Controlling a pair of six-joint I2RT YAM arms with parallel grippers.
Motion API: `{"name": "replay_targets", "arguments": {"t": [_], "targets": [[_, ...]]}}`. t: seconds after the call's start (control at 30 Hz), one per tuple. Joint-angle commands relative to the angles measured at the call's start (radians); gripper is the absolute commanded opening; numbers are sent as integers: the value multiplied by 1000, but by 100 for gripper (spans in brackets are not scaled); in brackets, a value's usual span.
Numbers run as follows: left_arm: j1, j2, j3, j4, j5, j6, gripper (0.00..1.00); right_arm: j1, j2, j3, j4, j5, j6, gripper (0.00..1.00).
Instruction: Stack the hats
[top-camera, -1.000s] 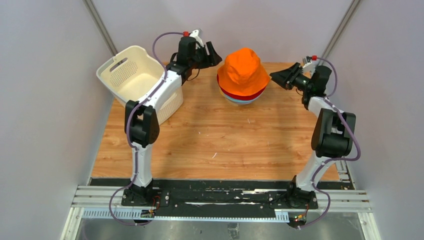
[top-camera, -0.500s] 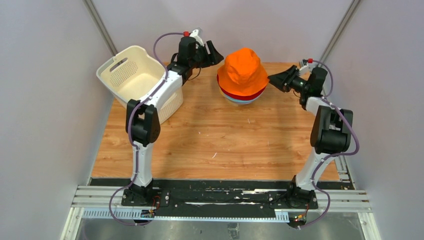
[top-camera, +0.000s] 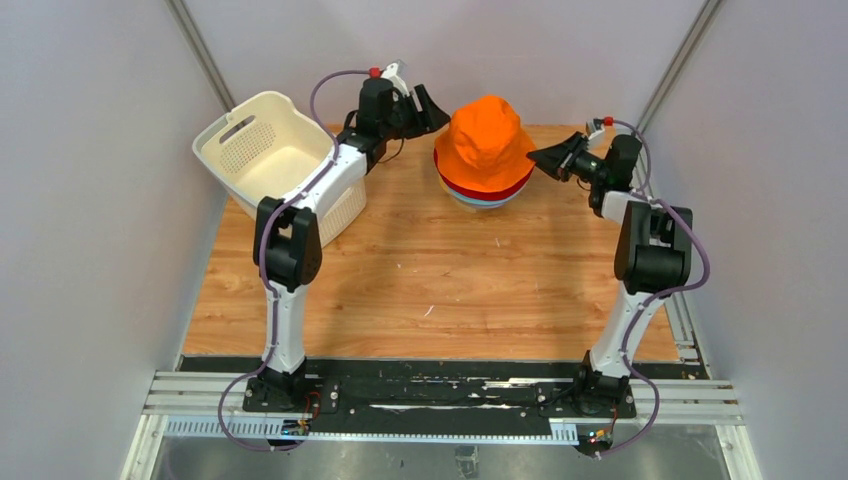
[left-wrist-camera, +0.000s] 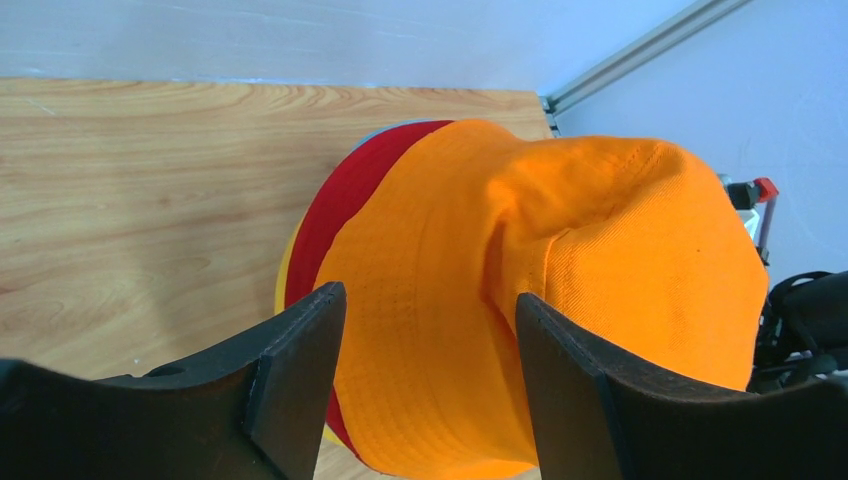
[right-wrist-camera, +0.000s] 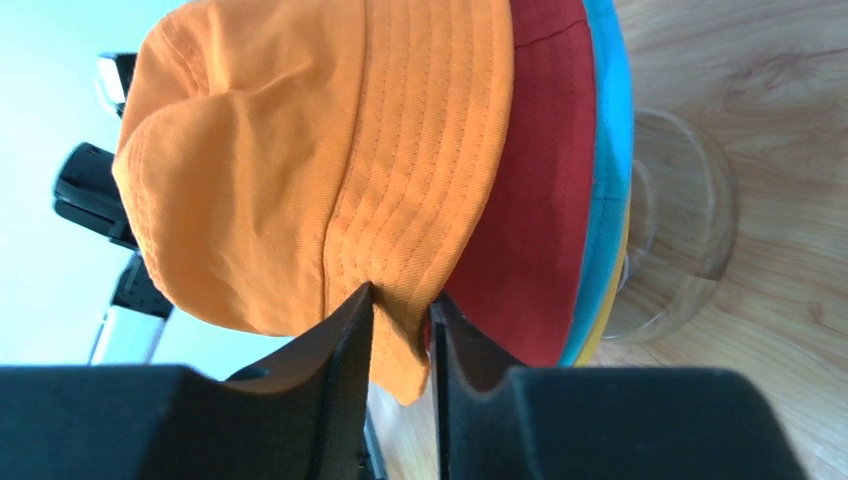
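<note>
1. Stack stands at the far middle of the table (top-camera: 450, 280). The orange hat (top-camera: 487, 140) is on top, with the brims of the red hat (right-wrist-camera: 530, 200), teal hat (right-wrist-camera: 608, 150) and yellow hat (right-wrist-camera: 598, 325) showing beneath.
2. The right gripper (right-wrist-camera: 402, 300) has its fingers pinched on the edge of the orange brim.
3. The left gripper (left-wrist-camera: 430, 305) has its jaws spread wide, nothing held, just beside the stack's left side.
4. The white basket (top-camera: 262, 150) sits far left, apart from the stack.

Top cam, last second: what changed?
The right gripper moved left, in toward the hat stack, and its fingers are now closed on the brim of the orange fabric bucket hat. The left gripper stayed open beside it. The stack and the white perforated plastic basket did not move.
</note>
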Motion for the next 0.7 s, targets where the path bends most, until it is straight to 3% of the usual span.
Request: {"name": "replay_targets", "arguments": {"t": [0.0, 0.07, 0.17, 0.67], "targets": [[4, 26, -21, 48, 23, -12, 68, 15, 48, 30, 170, -26, 115, 17], [4, 29, -32, 52, 24, -16, 68, 14, 59, 33, 184, -23, 129, 7], [4, 26, -55, 73, 29, -27, 67, 12, 74, 41, 181, -7, 122, 1], [5, 14, -110, 89, 21, -31, 67, 12, 184, 116, 121, 9, 72, 1]]}}
